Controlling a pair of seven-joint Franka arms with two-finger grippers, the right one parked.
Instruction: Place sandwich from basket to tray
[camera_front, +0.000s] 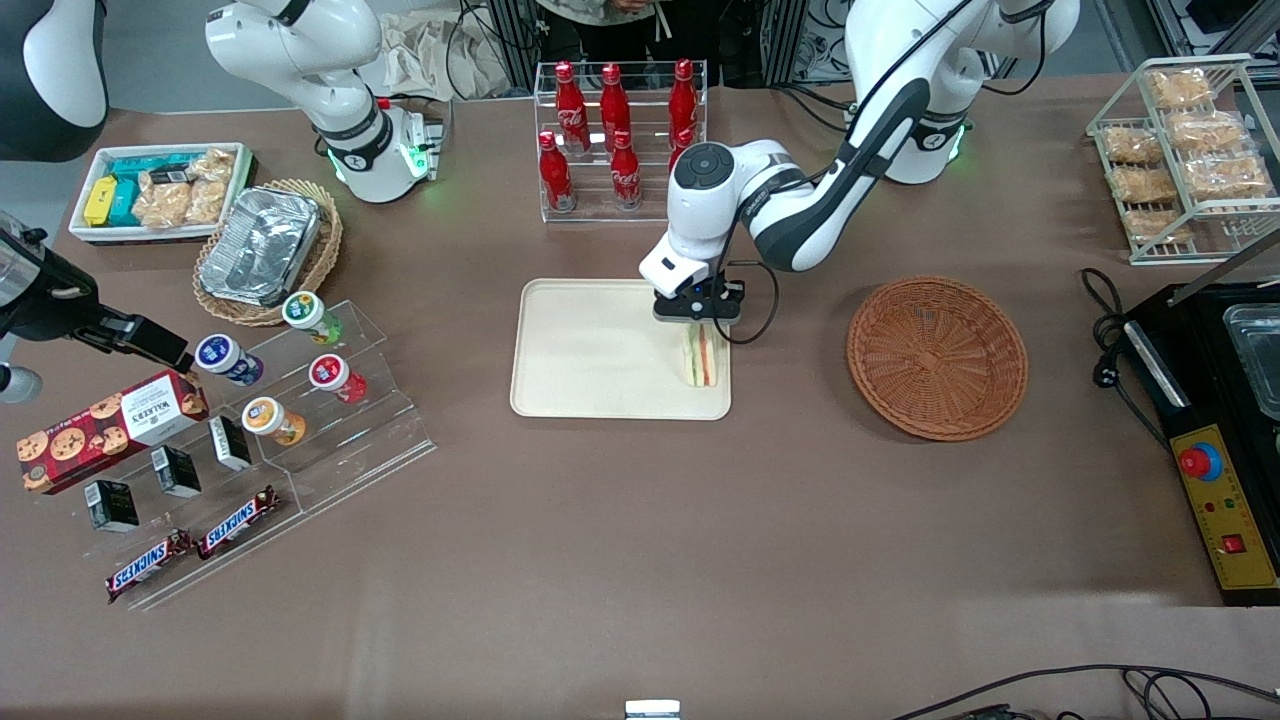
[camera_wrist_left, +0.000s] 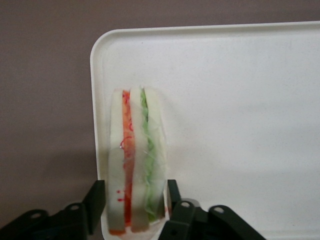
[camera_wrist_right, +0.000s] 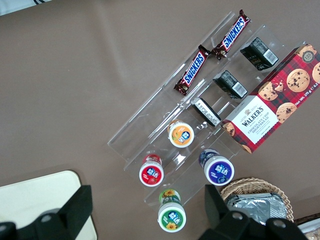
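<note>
The sandwich (camera_front: 702, 358) (camera_wrist_left: 136, 165), pale bread with red, orange and green layers, stands on edge on the cream tray (camera_front: 580, 350) (camera_wrist_left: 240, 100), about midway along the tray edge on the basket's side. My left gripper (camera_front: 698, 325) (camera_wrist_left: 136, 189) hangs directly over it. Its black fingers (camera_wrist_left: 97, 202) straddle the sandwich's top end with a thin gap on each side, so it is open. The reddish-brown wicker basket (camera_front: 937, 357) lies beside the tray toward the working arm's end and holds nothing.
A clear rack of red cola bottles (camera_front: 620, 140) stands farther from the camera than the tray. A tan basket with a foil container (camera_front: 265, 250) and an acrylic snack stand (camera_front: 290, 400) lie toward the parked arm's end. A wire cracker rack (camera_front: 1180, 150) and a black machine (camera_front: 1220, 420) sit toward the working arm's end.
</note>
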